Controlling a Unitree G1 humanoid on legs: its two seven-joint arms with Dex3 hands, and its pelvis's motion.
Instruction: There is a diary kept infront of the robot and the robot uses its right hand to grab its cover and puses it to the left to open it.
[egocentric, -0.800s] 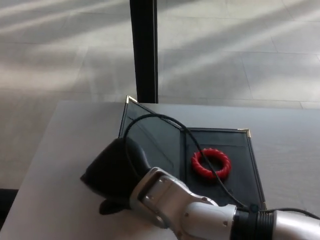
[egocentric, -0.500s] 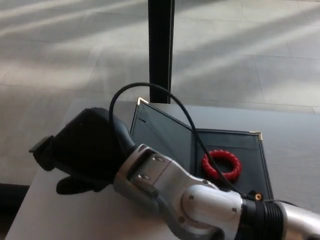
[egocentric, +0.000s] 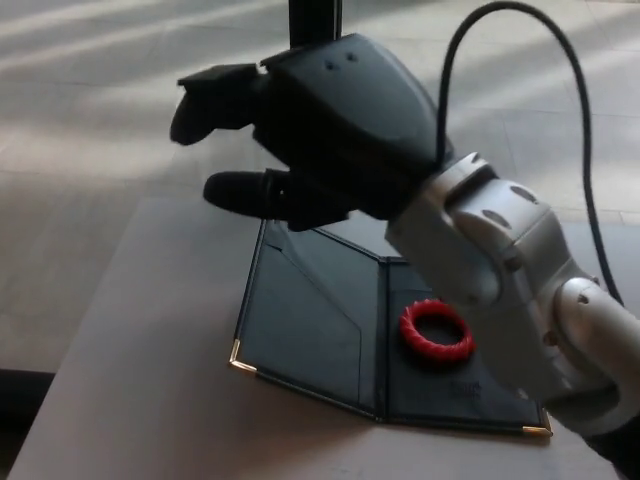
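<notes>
- No words, numbers, labels or brand marks are showing legibly anywhere in the head view.
- A faint embossed mark is sitting on the right-hand inner panel of the open diary (egocentric: 330, 330), below the red ring (egocentric: 436, 331), but it is reading as too small and blurred to make out.

1. My right hand (egocentric: 320, 130) hung high above the table (egocentric: 130, 380), fingers (egocentric: 215, 100) spread and holding nothing.
2. The diary (egocentric: 310, 320) lay open below, its left cover tilted up, gold corners showing.
3. A red ring (egocentric: 436, 331) sat on the right inside page.
</notes>
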